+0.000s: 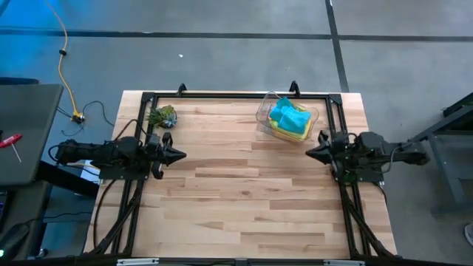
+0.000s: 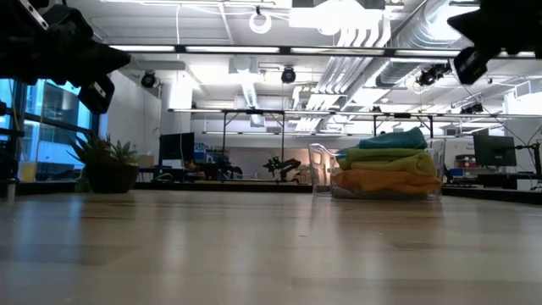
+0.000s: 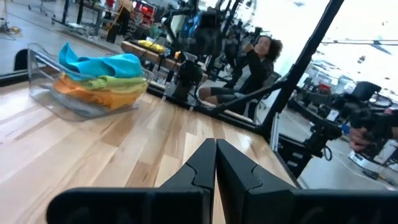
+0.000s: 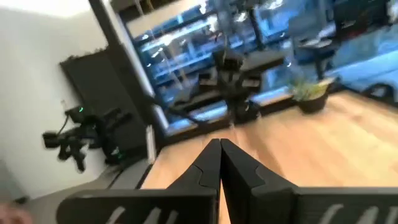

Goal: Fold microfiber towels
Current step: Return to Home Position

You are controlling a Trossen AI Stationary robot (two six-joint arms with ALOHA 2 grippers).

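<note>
The microfiber towels [image 1: 289, 120] lie folded in a stack inside the clear plastic bin [image 1: 261, 115] at the table's far right: teal on top, lime green, yellow and orange beneath [image 2: 388, 166]. They also show in the left wrist view, stacked in the bin [image 3: 99, 76]. My left gripper [image 1: 180, 155] is shut, level, at the table's left edge. At the right edge, my right gripper [image 1: 309, 152] is shut, level, just nearer than the bin. Both point inward over bare wood and hold nothing.
A small green spiky plant [image 1: 162, 116] stands at the far left corner of the table. A black frame [image 1: 222, 96] runs along the table's far edge and sides. Bare wood [image 1: 244, 192] spreads between the arms. A person [image 3: 258, 59] sits beyond the table.
</note>
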